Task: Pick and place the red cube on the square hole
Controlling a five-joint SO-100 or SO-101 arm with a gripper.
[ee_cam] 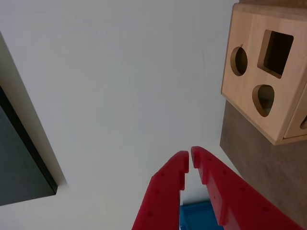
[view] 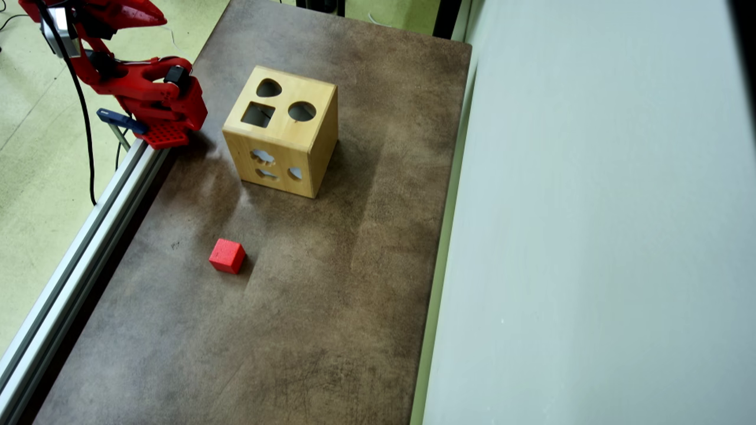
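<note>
Nothing of the task is judged done. The red cube (view: 227, 255) lies on the brown counter (view: 331, 283), well apart from the wooden box (view: 282, 131), whose square hole (view: 258, 114) is empty. The jaws are seen together, holding nothing, far from the cube. A pale wall (view: 590, 236) borders the counter; a greenish floor (view: 35, 189) lies beyond.

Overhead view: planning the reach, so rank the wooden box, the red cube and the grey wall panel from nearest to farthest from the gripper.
Gripper sits top left.
1. Wooden box, just right of the arm.
2. Red cube, lower, mid-table.
3. Grey wall panel, along the table's right edge.
</note>
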